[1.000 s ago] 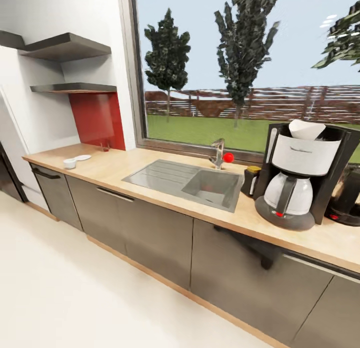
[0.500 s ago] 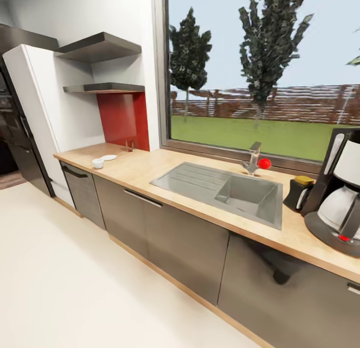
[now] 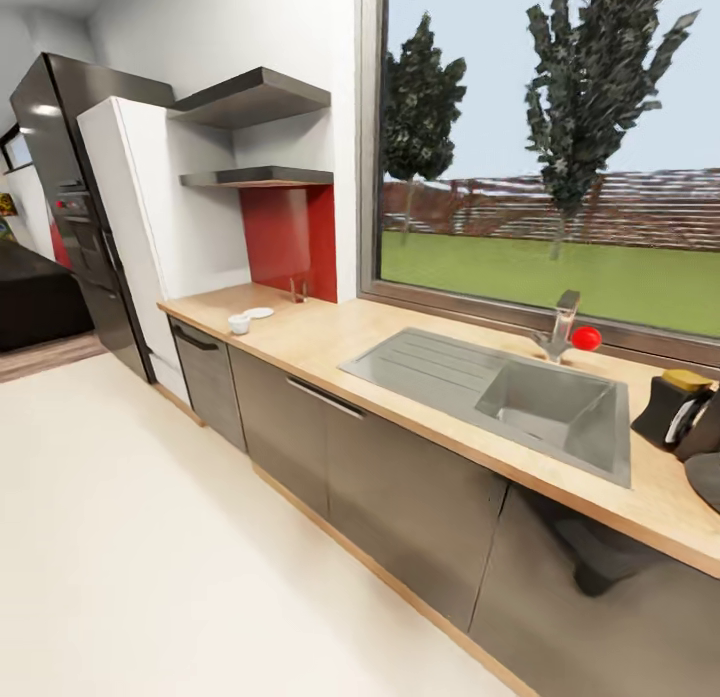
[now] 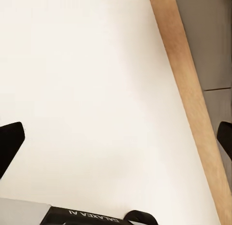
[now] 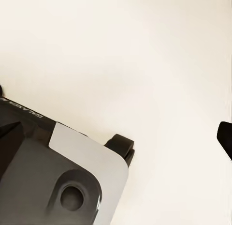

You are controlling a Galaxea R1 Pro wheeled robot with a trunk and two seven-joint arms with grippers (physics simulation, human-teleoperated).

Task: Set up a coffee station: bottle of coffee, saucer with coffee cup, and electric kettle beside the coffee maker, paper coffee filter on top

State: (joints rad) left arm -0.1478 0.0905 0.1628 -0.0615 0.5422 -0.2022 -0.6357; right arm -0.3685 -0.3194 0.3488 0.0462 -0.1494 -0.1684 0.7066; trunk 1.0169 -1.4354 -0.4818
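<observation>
1. Far left on the table (image 3: 420, 397), near the red wall panel (image 3: 290, 239), the small white cup (image 3: 239, 323) stands just beside the flat white saucer (image 3: 260, 313), not on it. Both are tiny at this range; the cup's handle cannot be made out.
2. The grey sink (image 3: 500, 392) and tap (image 3: 562, 327) lie in the middle of the table.
3. At the right edge the squat dark bottle (image 3: 675, 409) with its yellowish top stands on the table, with a dark curved piece, probably the coffee maker's base (image 3: 706, 477), cut off just beside it.
4. Left tool (image 4: 116, 142): dark fingertips set wide, released, nothing between them, above pale floor (image 4: 87, 89). Right tool (image 5: 113, 138): both fingertips visible, set wide, so it is released.
5. Risk, as I judge it: cup and saucer are well apart from the coffee maker, so they need a long carry; a loose pinch on the thin saucer could let it slip, and stopping too close could knock the cup.
</observation>
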